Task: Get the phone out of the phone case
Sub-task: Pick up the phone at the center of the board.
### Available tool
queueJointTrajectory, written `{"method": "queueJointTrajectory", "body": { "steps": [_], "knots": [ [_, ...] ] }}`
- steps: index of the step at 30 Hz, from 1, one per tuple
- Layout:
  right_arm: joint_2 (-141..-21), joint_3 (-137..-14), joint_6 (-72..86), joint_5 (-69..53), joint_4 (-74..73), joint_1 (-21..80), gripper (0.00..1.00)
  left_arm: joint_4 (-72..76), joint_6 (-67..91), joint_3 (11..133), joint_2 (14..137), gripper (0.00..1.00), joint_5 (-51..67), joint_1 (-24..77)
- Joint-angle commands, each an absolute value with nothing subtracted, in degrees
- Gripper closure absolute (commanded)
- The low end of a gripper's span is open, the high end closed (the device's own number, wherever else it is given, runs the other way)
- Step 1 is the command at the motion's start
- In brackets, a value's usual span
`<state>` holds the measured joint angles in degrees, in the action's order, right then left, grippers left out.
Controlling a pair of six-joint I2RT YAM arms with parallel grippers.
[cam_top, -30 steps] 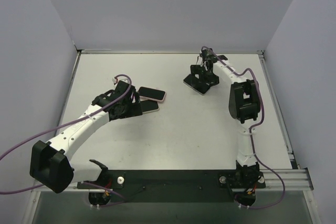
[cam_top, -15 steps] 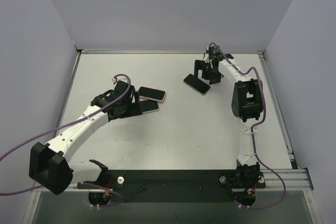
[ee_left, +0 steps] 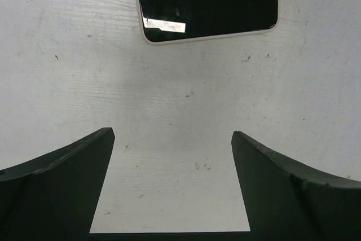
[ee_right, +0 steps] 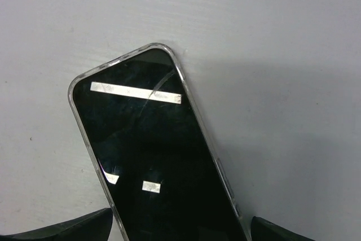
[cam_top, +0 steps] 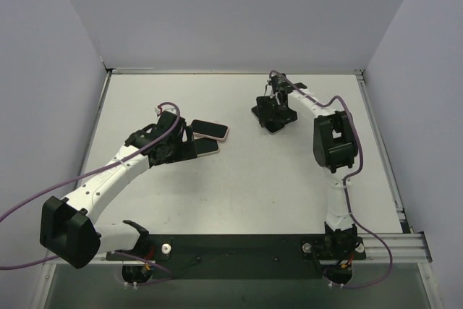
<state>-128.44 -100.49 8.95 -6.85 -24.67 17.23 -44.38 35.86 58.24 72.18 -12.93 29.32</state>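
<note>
A black-screened phone in a clear case (ee_right: pixel 155 156) lies flat on the white table at the back right, its screen cracked near the top. My right gripper (ee_right: pixel 180 218) hovers open right over it, one finger on each side of its long edges; in the top view this gripper (cam_top: pixel 273 108) covers most of the phone (cam_top: pixel 266 118). At the left, two phones in pink cases lie partly overlapping. My left gripper (ee_left: pixel 172 132) is open over bare table just short of the nearer one (ee_left: pixel 208 4).
The white table (cam_top: pixel 239 179) is walled on the left, back and right. Purple cables trail from both arms. The black base rail (cam_top: pixel 231 247) runs along the near edge.
The right gripper swung up and right off the clear-cased phone, then came back left over it. The left arm and the pink-cased phones have not moved.
</note>
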Motion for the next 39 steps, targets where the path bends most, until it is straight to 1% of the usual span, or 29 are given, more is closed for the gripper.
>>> {"method": "queueJointTrajectory", "body": {
  "steps": [1,7,9,10,11,13,14,17,20,21,22,25,27,28,30,31,35,39],
  "knots": [
    [-127.79,-98.61,6.59,-3.34,-30.94,20.12,0.00,-42.54,37.35,58.97,71.28,0.03,-11.95,29.44],
    [-131.30,-103.35,5.36,-0.26,-33.57,21.79,0.00,-42.89,37.18,58.97,71.10,0.03,-12.04,29.44],
    [-132.71,-105.02,5.36,-0.52,-34.88,21.71,0.03,-43.50,37.09,59.06,70.93,0.03,-12.13,29.44],
    [-132.80,-105.55,5.54,-0.88,-35.07,21.62,0.09,-43.59,37.09,59.15,70.84,0.03,-12.30,29.53],
    [-132.72,-105.56,5.80,-1.57,-35.16,21.62,0.20,-43.68,37.09,59.06,70.84,0.03,-12.30,29.44],
    [-132.28,-105.29,7.54,-2.20,-35.24,21.36,0.32,-43.77,37.88,58.89,70.66,0.03,-11.87,29.36],
    [-131.58,-104.68,8.43,-2.02,-35.24,20.92,0.47,-43.94,38.66,58.89,70.75,0.02,-11.95,29.09],
    [-129.56,-102.58,11.68,-3.07,-35.16,20.22,0.76,-43.51,42.97,58.36,72.15,0.03,-10.03,26.55],
    [-125.97,-100.29,14.14,-4.22,-35.07,20.13,0.91,-41.05,45.35,58.88,74.87,0.03,-5.55,25.05],
    [-124.73,-97.85,14.85,-4.57,-34.20,20.47,0.92,-38.78,43.26,60.28,77.23,0.03,-2.49,24.79],
    [-123.32,-95.82,15.72,-5.79,-33.58,20.74,0.92,-38.59,42.81,61.77,79.08,0.03,3.11,24.70],
    [-117.18,-87.12,20.20,-8.08,-29.54,21.97,0.92,-36.40,45.17,65.64,85.59,0.03,9.90,25.66],
    [-112.95,-81.94,24.06,-11.15,-26.04,22.50,0.96,-30.10,49.36,65.22,88.58,0.03,13.34,26.63],
    [-111.37,-76.95,25.21,-12.47,-24.62,22.85,0.97,-27.54,51.05,64.08,89.38,0.03,16.93,26.80],
    [-107.07,-71.31,27.67,-17.38,-19.46,23.03,0.97,-22.09,55.00,63.46,92.96,0.05,20.89,27.16],
    [-105.75,-66.67,29.69,-18.79,-17.94,23.46,0.97,-21.28,55.89,63.72,94.55,0.05,25.09,26.98],
    [-99.07,-58.56,33.30,-23.11,-13.19,24.52,0.98,-19.34,58.09,66.62,100.10,0.05,28.21,28.47],
    [-95.02,-53.36,35.59,-26.71,-9.15,24.87,0.98,-13.29,61.25,67.67,104.75,0.05,30.06,30.23]
  ]
}}
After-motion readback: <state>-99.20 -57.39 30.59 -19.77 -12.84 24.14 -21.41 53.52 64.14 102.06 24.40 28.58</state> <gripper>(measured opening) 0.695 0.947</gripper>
